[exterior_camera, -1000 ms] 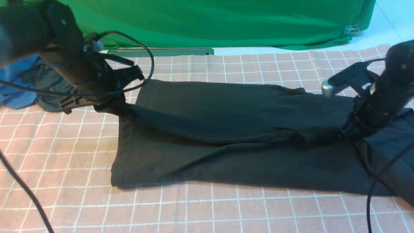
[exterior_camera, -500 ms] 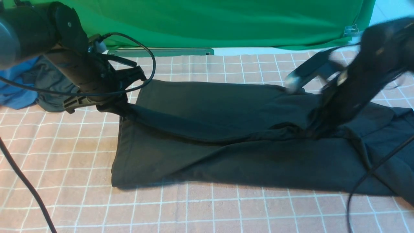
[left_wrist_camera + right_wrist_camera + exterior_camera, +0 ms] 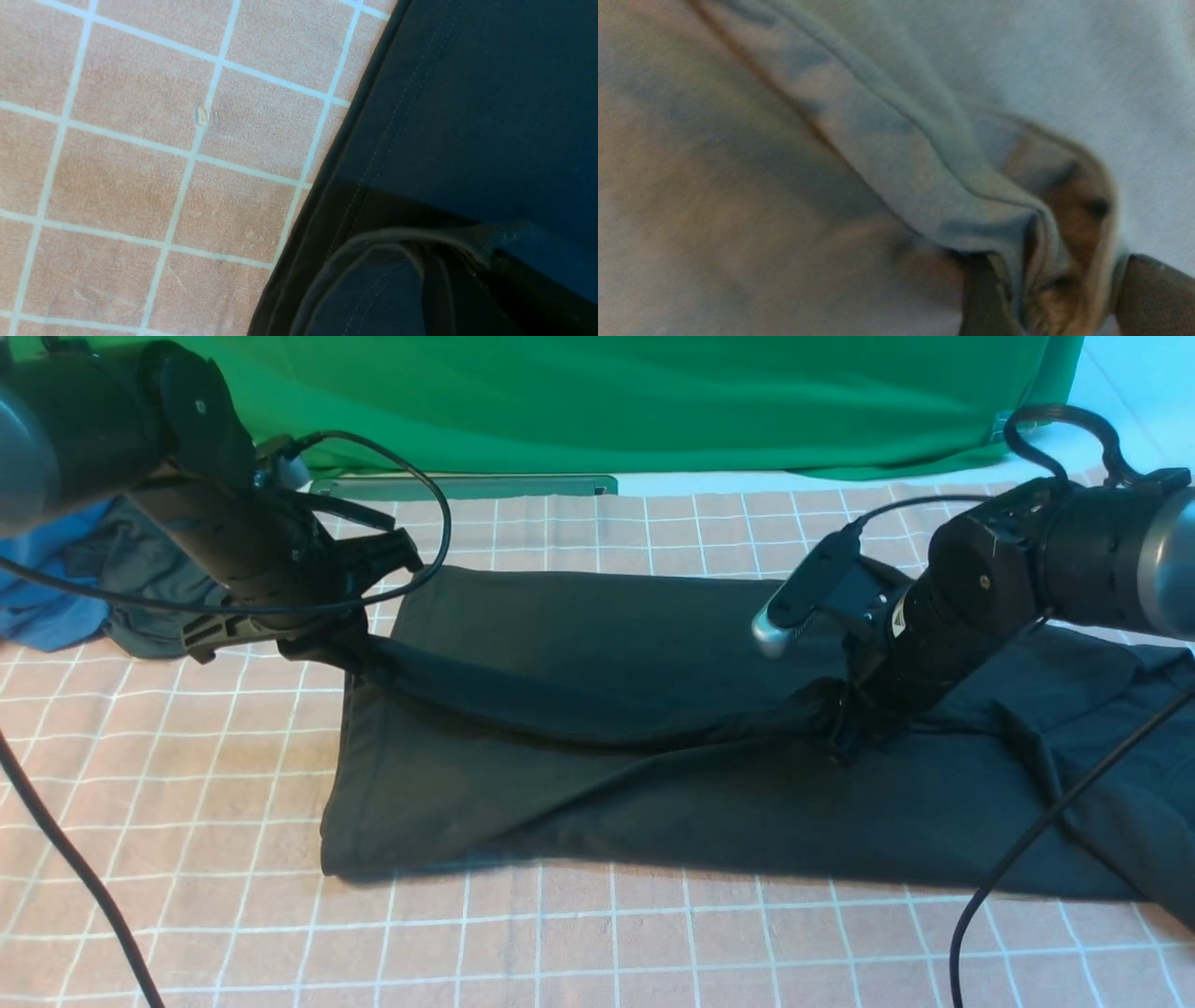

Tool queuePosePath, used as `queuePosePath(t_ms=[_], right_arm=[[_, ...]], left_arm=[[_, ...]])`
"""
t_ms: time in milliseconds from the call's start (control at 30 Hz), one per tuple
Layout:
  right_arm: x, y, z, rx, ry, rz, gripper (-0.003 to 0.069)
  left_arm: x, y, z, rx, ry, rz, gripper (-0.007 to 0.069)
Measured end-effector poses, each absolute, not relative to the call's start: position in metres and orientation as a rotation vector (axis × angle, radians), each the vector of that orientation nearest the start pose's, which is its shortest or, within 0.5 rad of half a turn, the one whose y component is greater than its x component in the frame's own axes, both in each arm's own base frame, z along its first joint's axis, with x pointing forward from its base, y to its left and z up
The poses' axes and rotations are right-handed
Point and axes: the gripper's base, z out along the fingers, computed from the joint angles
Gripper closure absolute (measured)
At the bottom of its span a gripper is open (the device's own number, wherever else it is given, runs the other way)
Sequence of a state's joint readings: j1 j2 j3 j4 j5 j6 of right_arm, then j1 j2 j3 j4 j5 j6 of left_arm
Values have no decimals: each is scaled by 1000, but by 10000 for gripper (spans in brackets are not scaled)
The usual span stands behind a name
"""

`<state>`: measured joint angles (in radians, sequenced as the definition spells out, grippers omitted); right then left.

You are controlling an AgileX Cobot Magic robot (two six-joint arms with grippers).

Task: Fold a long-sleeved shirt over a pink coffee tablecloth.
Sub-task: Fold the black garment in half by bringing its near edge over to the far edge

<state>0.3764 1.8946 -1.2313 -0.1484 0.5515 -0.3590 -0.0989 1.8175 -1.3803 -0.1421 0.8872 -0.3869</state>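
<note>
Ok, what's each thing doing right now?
long-sleeved shirt, lying half folded, one edge lifted into a ridge.
pink coffee tablecloth, spread flat under the shirt.
left gripper, shut on the shirt's edge, holding it up.
right gripper, jaws apart with bunched shirt between them; pinched or not, cannot tell.
green cloth, hanging at the back.
blue garment, crumpled at the far left.
dark grey garment, crumpled beside the blue one.

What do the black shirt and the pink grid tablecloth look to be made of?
The shirt: soft matte knit, probably cotton jersey; it drapes in limp folds and shows a twin-stitched hem. The tablecloth: matte, finely grained cloth, perhaps woven, its white grid seemingly printed.
</note>
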Motion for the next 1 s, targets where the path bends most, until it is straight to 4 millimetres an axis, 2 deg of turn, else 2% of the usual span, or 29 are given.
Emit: queuePosePath(t_ms=[200,300,367,433,467,633,800,1000], right_arm=[[366,136,180,-1122,2414,-158,251],[367,137,180,-1125,2405,-159,308],[367,137,180,-1125,2400,-160,468],[367,137,180,-1138,2394,-164,566],[367,137,180,-1147,2390,-166,585],[371,134,184,-1138,2379,-172,589],[384,120,202,-1058,2354,-192,589],[401,105,222,-966,2315,-215,589]], left_arm=[[377,-47,237,-502,2789,-287,610],[377,-47,237,-502,2789,-287,610],[377,-48,237,-506,2788,-294,610],[377,-49,238,-514,2786,-309,610],[378,-49,241,-521,2784,-322,610],[385,-51,258,-520,2744,-343,610],[392,-51,276,-525,2683,-366,610],[403,-52,287,-534,2585,-390,610]])
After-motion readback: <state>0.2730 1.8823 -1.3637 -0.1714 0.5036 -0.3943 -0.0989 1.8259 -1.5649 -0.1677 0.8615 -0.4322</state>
